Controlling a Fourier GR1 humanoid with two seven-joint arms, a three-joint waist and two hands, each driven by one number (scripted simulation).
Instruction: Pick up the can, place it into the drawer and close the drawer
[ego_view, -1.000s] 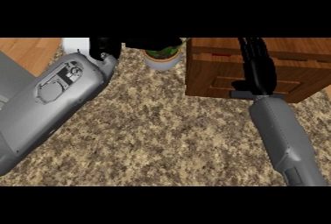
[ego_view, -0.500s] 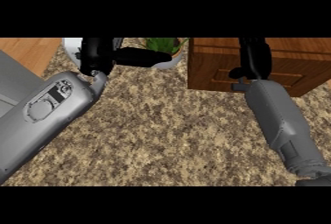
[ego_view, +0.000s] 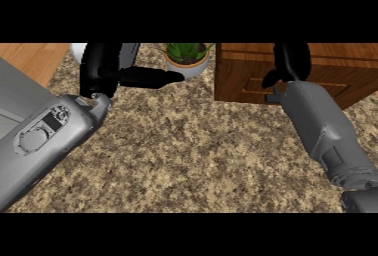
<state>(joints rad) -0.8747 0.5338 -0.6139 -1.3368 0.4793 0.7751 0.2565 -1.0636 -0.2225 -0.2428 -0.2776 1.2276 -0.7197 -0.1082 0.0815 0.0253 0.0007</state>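
Head view of a speckled floor rug. The left hand is being shown at the upper left, above its grey forearm; its fingers are running up out of the visible area while the thumb is being held out sideways toward a potted plant; whether the fingers are curled round anything cannot be told, as a pale object is only partly showing beside them at the top edge. The right hand is being shown at the upper right, lying over the front of a wooden drawer unit; its fingers are being cut off by the top edge, so their state cannot be told either; the right forearm is being seen rising from the lower right corner. The can cannot be identified with certainty; the potted plant is standing between the two hands, just beside the drawer unit's left edge.
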